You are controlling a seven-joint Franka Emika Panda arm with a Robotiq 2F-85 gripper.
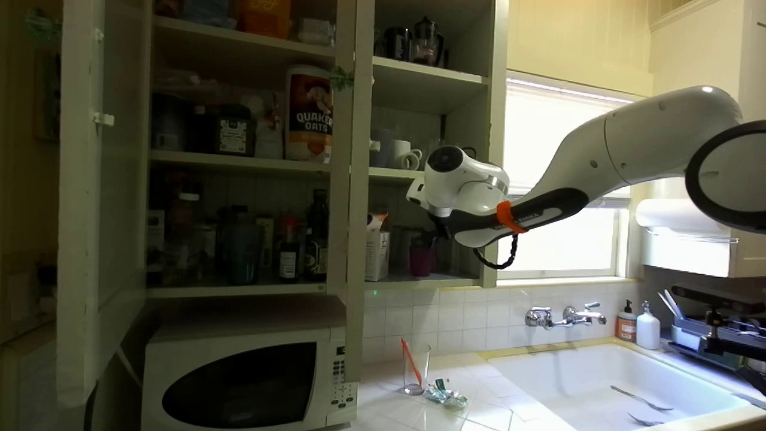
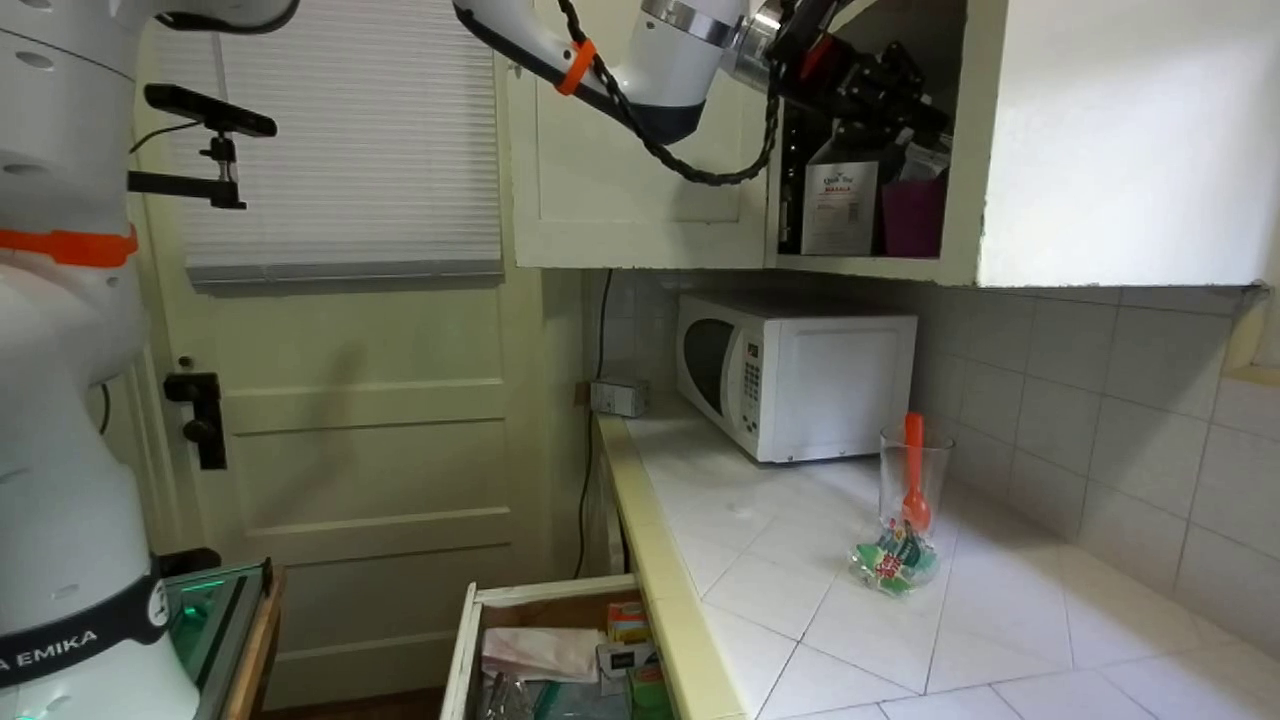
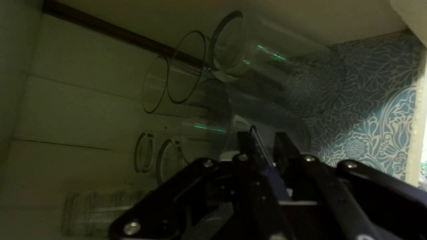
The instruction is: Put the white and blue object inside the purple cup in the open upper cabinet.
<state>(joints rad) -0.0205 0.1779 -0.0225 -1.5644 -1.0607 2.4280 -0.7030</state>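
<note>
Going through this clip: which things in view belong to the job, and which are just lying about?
Belong to the job:
purple cup, inside the upper cabinet
jaws, close to the cup
white and blue object: cannot be made out for sure

Just lying about:
microwave
drinking glass holding an orange-red spoon
crinkled packet beside the glass
forks in the sink

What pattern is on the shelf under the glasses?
Pale flowers and curly swirls on blue. The shelf shows best in the wrist view.
</note>
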